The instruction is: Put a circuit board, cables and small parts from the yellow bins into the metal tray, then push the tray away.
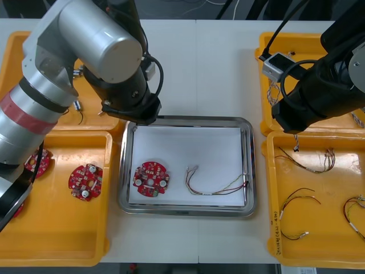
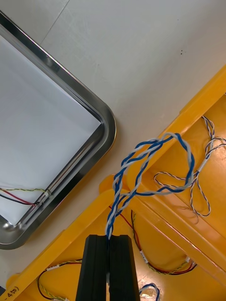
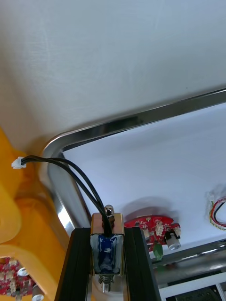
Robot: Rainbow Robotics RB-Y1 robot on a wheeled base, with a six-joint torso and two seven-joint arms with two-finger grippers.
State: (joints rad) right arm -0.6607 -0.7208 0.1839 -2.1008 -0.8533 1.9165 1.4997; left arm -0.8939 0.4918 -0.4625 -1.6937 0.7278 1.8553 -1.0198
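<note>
The left gripper [image 3: 107, 235] is hanging over the far left corner of the metal tray [image 1: 185, 121], its fingers closing on a small metal part [image 3: 107, 244] whose long axis is running in line with them. The part's black leads [image 3: 70, 174] are arching back over the tray rim toward the left bins and ending in a white connector [image 3: 18, 162]. The white tray floor is lying just beyond the fingers, toward the round red circuit board [image 1: 151, 178], so this arm is looking nearer to a drop. The right gripper [image 2: 109, 240] is hovering where the two right yellow bins meet, its fingers pinching one end of a twisted blue and white cable [image 2: 141, 160] that is looping out ahead of them. The tray's right rim is lying off to the side, across a strip of bare worktop [image 1: 217, 57]. Beside the board, a red and yellow cable [image 1: 217, 185] is resting in the tray. The near left bin [image 1: 57, 240] is holding more circuit boards [image 1: 85, 181], and the near right bin [image 1: 319, 251] is holding loose cables.
</note>
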